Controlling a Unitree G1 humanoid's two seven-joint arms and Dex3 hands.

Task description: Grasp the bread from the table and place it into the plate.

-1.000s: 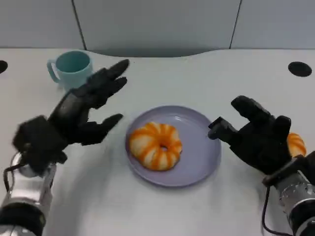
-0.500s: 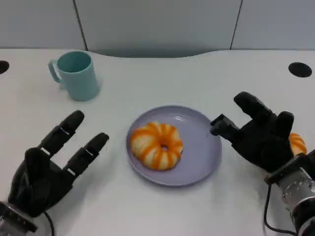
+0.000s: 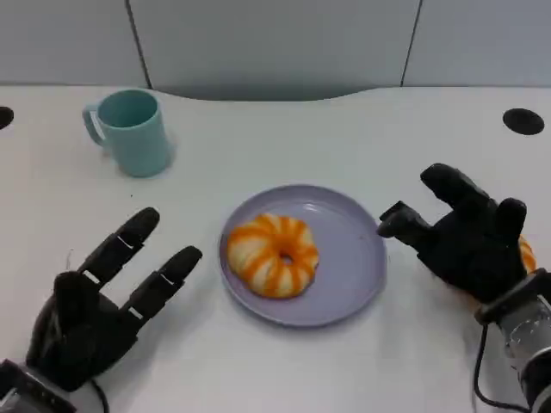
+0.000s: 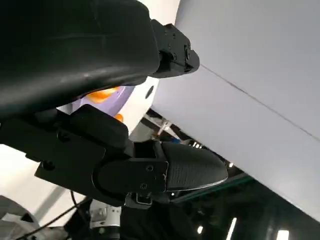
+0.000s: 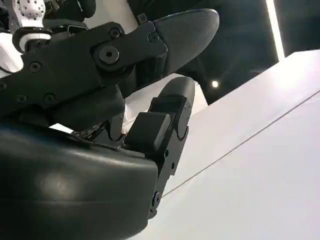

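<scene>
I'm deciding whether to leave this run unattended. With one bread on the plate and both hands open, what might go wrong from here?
1. The second bread lies mostly hidden behind the right hand, so the head camera may misjudge a grasp on it.
2. The right hand's fingers hover near the plate rim; a reach might nudge the plate.
3. The bread already in the plate fills the plate's left part, so another piece may land against it or on the rim.

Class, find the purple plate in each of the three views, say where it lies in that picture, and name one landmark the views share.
Head view: the purple plate lies at the centre of the white table, with the orange-striped bread on it.
Left wrist view: a sliver of plate shows beside the left hand.
Right wrist view: I cannot make it out.
Shared landmark: the bread, an orange patch in the left wrist view.
</scene>
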